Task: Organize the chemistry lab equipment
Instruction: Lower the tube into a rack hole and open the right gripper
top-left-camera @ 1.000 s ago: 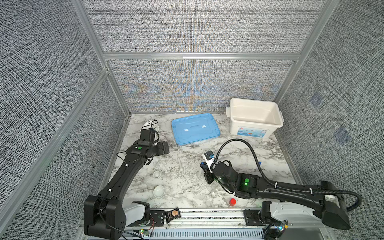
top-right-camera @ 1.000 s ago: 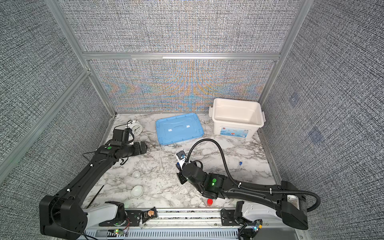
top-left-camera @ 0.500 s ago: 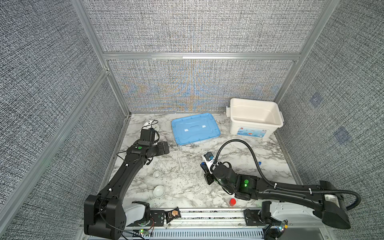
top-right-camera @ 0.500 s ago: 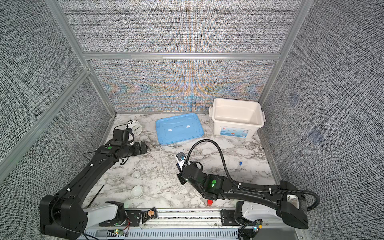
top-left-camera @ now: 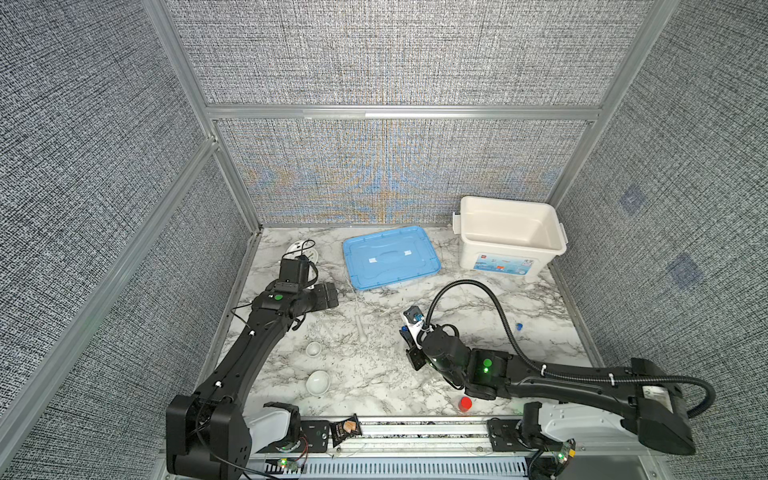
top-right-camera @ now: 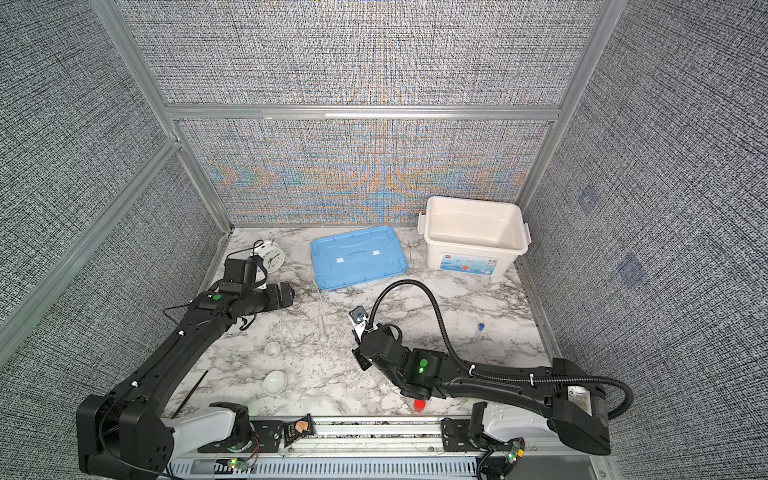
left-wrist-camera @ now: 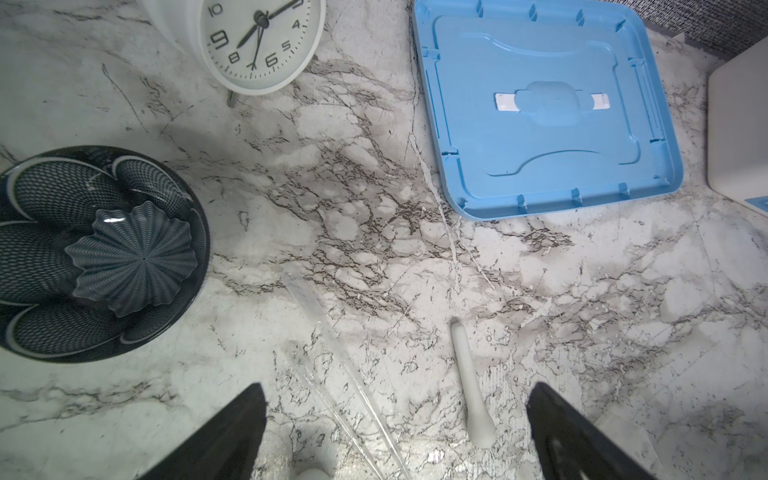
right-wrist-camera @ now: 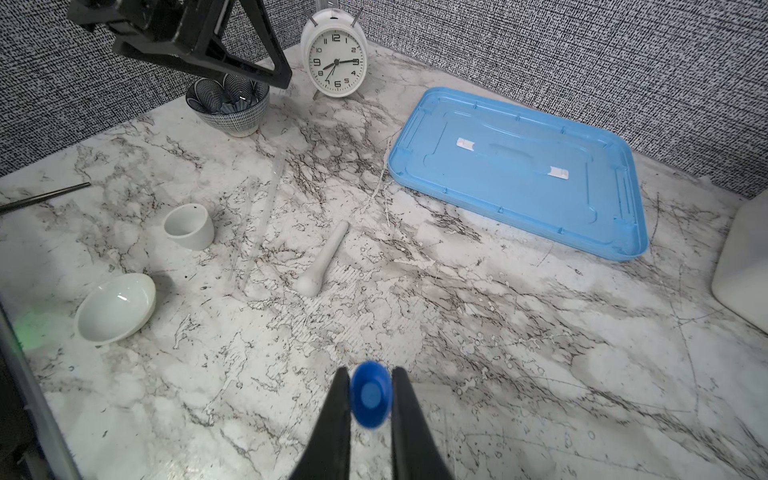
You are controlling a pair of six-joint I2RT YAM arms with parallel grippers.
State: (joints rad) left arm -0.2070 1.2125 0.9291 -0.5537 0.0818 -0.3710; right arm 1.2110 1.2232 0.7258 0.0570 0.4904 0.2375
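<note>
Right pincer [right-wrist-camera: 370, 371] nips a blue-capped tube [right-wrist-camera: 370, 395], nearly closed. Left pincer [left-wrist-camera: 395, 415] gapes wide, empty, above the pestle [left-wrist-camera: 467, 374]. In a top view a dish [top-left-camera: 318, 381] sits at seven o'clock of the pestle, a cup [top-left-camera: 313, 349] at eight, a second tube [top-left-camera: 518, 327] at three.

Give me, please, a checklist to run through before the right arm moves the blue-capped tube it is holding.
1. Right gripper jaws shut on the blue-capped tube: ok.
2. Tube's body below the cap: cannot tell, only the cap shows.
3. White bin, the likely destination, open, its blue lid lying beside it: ok.
4. Left gripper jaws open, holding nothing, near the pestle, away from the route to the bin: ok.
5. Cable hose arching between the right gripper and the bin, free of snags: cannot tell.
</note>
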